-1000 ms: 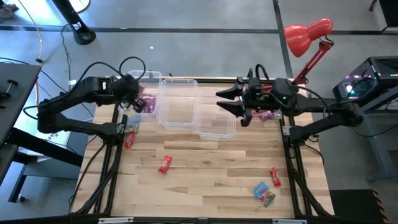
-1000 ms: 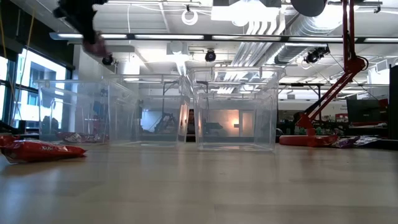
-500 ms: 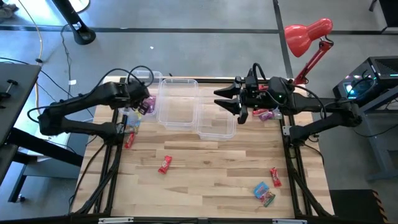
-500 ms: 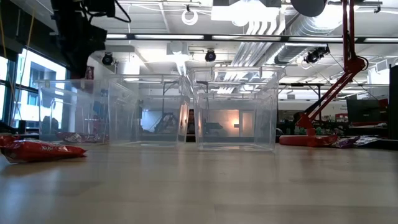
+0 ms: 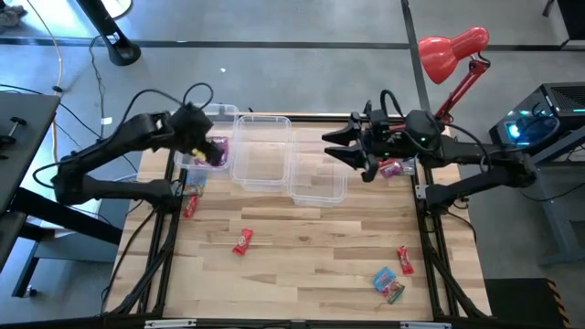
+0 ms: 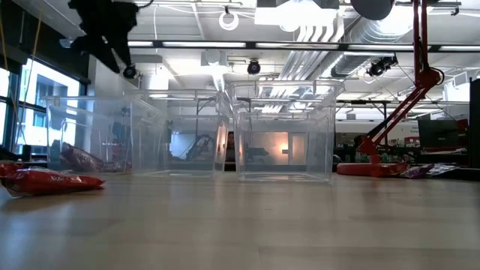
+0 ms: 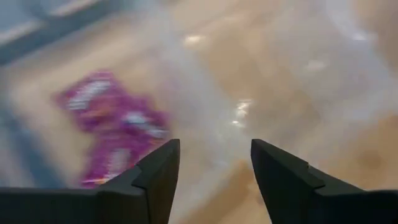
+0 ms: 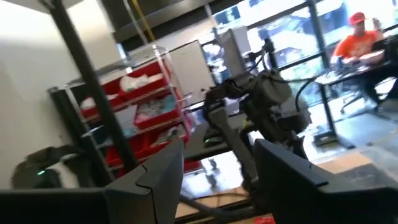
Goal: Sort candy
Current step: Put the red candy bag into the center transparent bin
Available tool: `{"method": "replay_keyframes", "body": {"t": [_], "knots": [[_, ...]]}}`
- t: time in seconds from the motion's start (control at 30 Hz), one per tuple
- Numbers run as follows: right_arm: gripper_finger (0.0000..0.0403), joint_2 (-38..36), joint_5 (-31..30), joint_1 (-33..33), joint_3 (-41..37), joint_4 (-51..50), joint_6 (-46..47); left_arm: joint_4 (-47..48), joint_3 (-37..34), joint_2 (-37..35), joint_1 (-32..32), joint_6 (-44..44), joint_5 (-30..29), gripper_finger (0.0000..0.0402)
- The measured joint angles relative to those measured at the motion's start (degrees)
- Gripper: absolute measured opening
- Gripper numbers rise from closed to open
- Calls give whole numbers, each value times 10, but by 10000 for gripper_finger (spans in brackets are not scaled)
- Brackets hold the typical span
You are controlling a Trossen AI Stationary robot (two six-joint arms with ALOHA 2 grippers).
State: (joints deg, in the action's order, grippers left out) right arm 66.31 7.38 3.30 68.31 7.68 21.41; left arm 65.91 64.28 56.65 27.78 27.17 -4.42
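Three clear bins stand in a row at the far side: left [image 5: 203, 121], middle [image 5: 263, 155], right [image 5: 318, 185]. Magenta candy packets [image 5: 217, 152] lie in the left bin. My left gripper [image 5: 197, 139] hangs open above them, with nothing between its fingers in the left wrist view, where the packets [image 7: 112, 134] show below the gripper [image 7: 214, 149]. My right gripper [image 5: 329, 147] stands open in the air by the right bin's far edge. Loose candy lies on the table: red pieces [image 5: 241, 241], [image 5: 190, 205], [image 5: 404, 260] and a blue-green packet [image 5: 383, 277].
A magenta packet [image 5: 393, 168] lies on the table under the right arm. Another small sweet [image 5: 395, 292] lies near the front right. A red desk lamp [image 5: 452, 50] stands beyond the far right corner. The bare wooden table [image 5: 311, 247] stretches in front of the bins.
My left gripper has opened above the left bin and let go of a magenta packet. The packet has fallen into that bin and now lies on its floor with the others.
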Motion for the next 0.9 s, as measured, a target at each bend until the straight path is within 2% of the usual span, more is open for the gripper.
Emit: {"method": "replay_keyframes", "body": {"t": [0.07, 0.2, 0.4, 0.57, 0.7, 0.9], "knots": [[190, -8, 5, -6, 0, -17, 9, -2, -12, -26, -30, 24, 5, 195], [190, -15, -2, -20, 0, -45, 7, 24, -34, -76, -82, 118, -37, 195], [190, -11, -5, -23, 0, -78, 8, 110, -46, -90, -179, 200, -36, 195], [190, -10, -9, -21, 0, -91, 8, 188, -81, -66, -255, 302, -36, 195], [190, -10, -12, -21, 0, -92, 7, 167, -132, -34, -314, 384, -34, 195], [190, -10, -13, -21, 0, -93, 6, 148, -205, 38, -387, 470, 7, 195]]}}
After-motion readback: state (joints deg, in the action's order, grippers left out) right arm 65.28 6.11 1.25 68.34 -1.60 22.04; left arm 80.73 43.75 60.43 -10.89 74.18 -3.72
